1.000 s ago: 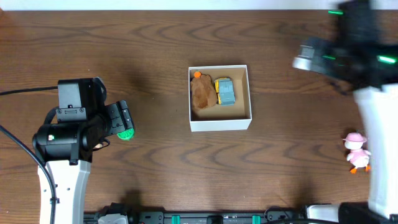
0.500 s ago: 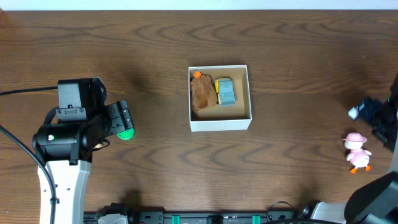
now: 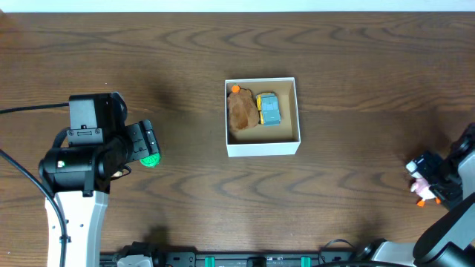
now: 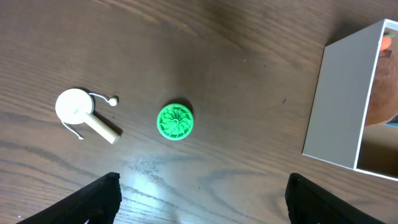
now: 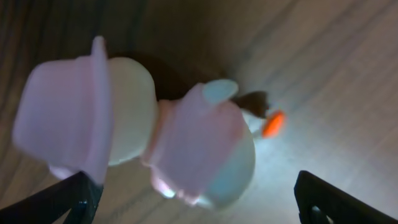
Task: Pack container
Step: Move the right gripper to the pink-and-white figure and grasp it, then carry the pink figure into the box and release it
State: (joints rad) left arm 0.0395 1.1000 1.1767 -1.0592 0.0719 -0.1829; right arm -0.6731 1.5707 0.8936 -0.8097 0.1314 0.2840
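The right gripper has been swung from upper right to lower right and is spread wide over the duck; a grasp is likely next. The left gripper is held apart. The box is seen mid-frame.

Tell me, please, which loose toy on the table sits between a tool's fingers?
The pink-and-white duck, which the open right tool straddles. The green disc and white spool lie ahead of the left tool, outside its fingers.
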